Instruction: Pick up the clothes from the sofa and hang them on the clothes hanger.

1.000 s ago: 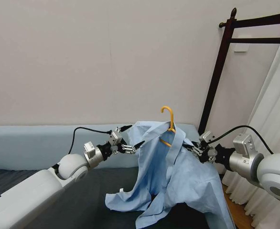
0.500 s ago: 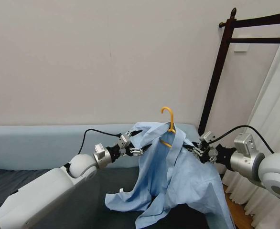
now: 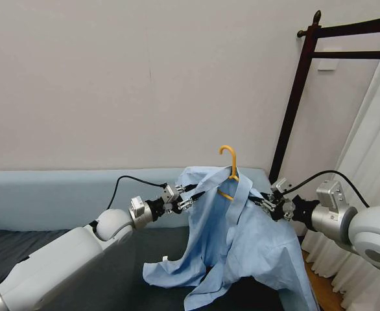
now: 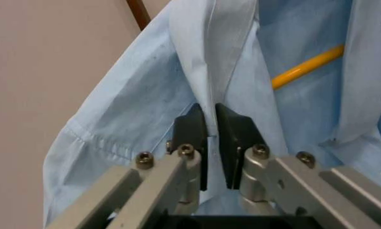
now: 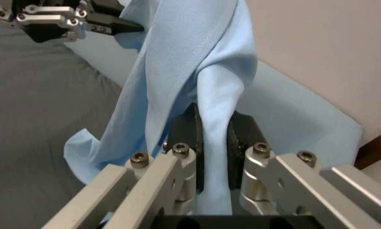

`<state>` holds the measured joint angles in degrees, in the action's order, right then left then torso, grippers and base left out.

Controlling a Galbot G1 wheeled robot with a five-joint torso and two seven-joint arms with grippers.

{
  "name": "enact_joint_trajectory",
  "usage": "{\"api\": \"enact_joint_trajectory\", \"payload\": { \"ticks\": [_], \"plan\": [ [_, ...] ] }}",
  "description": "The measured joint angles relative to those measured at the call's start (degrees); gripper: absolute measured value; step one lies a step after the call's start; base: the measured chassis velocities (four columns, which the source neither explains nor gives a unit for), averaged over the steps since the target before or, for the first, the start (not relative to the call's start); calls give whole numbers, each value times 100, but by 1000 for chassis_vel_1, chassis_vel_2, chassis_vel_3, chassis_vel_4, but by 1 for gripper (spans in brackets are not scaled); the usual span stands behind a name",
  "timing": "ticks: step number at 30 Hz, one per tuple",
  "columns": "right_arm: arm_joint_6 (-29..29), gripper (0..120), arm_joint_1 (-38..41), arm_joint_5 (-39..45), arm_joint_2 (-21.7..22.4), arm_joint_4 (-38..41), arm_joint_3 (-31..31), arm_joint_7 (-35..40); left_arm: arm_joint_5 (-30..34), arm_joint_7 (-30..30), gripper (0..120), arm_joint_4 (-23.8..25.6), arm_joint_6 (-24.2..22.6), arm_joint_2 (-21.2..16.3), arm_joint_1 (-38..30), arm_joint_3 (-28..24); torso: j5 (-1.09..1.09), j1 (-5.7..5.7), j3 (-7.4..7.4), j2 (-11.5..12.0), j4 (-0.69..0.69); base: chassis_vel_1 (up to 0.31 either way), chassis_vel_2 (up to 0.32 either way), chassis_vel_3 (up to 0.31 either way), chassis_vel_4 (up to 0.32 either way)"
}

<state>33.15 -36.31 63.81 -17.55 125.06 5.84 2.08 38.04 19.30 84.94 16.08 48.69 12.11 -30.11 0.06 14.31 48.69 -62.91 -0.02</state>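
1. The blue shirt [image 3: 242, 240] is seen centre-right in the head view. It is draped over a yellow hanger [image 3: 227, 157], whose hook stands up above the collar.
2. The left gripper [image 3: 194, 193] is placed at the shirt's shoulder edge, just left of centre. In the left wrist view its fingers [image 4: 192, 131] are closing on a fold of the fabric, with cloth between the black pads.
3. The right gripper [image 3: 260, 202] is placed at the opposite shoulder, right of centre. In the right wrist view its fingers [image 5: 185, 138] are clamped on a hanging fold of the shirt.
4. The shirt is held up by the right gripper above the sofa [image 3: 41, 194]. Its lower hem appears to trail onto the dark seat at lower centre, but contact is not certain.
5. A dark wooden clothes stand [image 3: 294, 103] is noted at upper right, apart from the hanger. A pale curtain [image 3: 378, 129] is noted at the right edge.
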Motion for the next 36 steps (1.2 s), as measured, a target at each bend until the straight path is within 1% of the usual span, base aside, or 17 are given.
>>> {"api": "enact_joint_trajectory", "payload": {
  "ticks": [1, 3, 9, 11, 14, 17, 19, 20, 21, 23, 24, 27, 29, 30, 32, 33, 36],
  "plan": [
    [6, 8, 2, 15, -2, 2, 0, 5, -31, -11, 2, -18, 1, 28, -31, -15, 0, 0, 0, 0, 0, 0, 0, 0, 0],
    [29, 8, 3, 33, -14, 7, 0, 30, -137, -56, 0, -40, 16, 61, -67, -32, 0, 0, 0, 0, -1, 0, 0, 0, 0],
    [142, 8, 59, 89, -106, -109, -5, 215, -406, -250, 0, 79, 13, 28, -99, -37, -1, 0, 0, 0, -1, 0, 0, 0, 0],
    [202, 8, 98, 147, -195, -239, -19, 345, -472, -424, 0, 305, -85, -59, 3, 46, 2, 0, 0, 0, -1, 0, 0, 0, 0],
    [221, 8, 114, 178, -230, -287, -23, 393, -499, -486, 0, 374, -141, -79, 62, 78, 1, 0, 0, 0, 1, 0, 0, 0, 0],
    [285, 8, 198, 269, -340, -396, -60, 534, -589, -817, 0, 589, -396, -116, 190, 146, -1, 0, 0, 0, 2, 0, 0, 0, 0],
    [285, 8, 198, 269, -340, -396, -60, 534, -589, -817, 0, 589, -396, -116, 190, 146, -1, 0, 0, 0, 2, 0, 0, 0, 0],
    [328, 8, 303, 351, -408, -444, -113, 611, -546, -1134, 0, 818, -727, -136, 190, 136, -1, 0, 0, 0, 1, 0, 0, 0, 0],
    [347, 8, 358, 384, -439, -464, -138, 643, -494, -1248, 0, 920, -877, -147, 167, 110, -1, 0, 0, 0, 1, 0, 0, 0, 0],
    [462, 8, 732, 632, -603, -599, -269, 793, -305, -1817, 0, 1417, -1643, -167, -61, -40, 1, 0, 0, 0, 0, 0, 0, 0, 0],
    [462, 8, 732, 632, -603, -599, -269, 793, -305, -1817, 0, 1417, -1643, -167, -61, -40, 1, 0, 0, 0, 0, 0, 0, 0, 0],
    [554, 8, 1165, 1042, -676, -753, -317, 924, -297, -2593, 0, 1997, -2771, -255, -426, -258, 0, 0, 0, 0, 0, 0, 0, 0, 0],
    [567, 8, 1328, 1167, -689, -849, -319, 930, -357, -2898, 0, 2182, -3135, -274, -556, -362, 0, 0, 0, 0, 0, 0, 0, 0, 0],
    [567, 8, 1328, 1167, -689, -849, -319, 930, -357, -2898, 0, 2182, -3135, -274, -556, -362, 0, 0, 0, 0, 0, 0, 0, 0, 0],
    [642, 8, 1741, 1406, -736, -962, -373, 997, -225, -3454, 0, 2313, -3606, -138, -769, -418, 1, 0, 0, 0, 1, 0, 0, 0, 0],
    [642, 8, 1741, 1406, -736, -962, -373, 997, -225, -3454, 0, 2313, -3606, -138, -769, -418, 1, 0, 0, 0, 1, 0, 0, 0, 0],
    [787, 8, 2391, 1805, -708, -1004, -543, 1132, 69, -3916, 0, 2271, -3843, 144, -1158, -530, -1, 0, 0, 0, 0, 0, 0, 0, 0]
  ]
}}
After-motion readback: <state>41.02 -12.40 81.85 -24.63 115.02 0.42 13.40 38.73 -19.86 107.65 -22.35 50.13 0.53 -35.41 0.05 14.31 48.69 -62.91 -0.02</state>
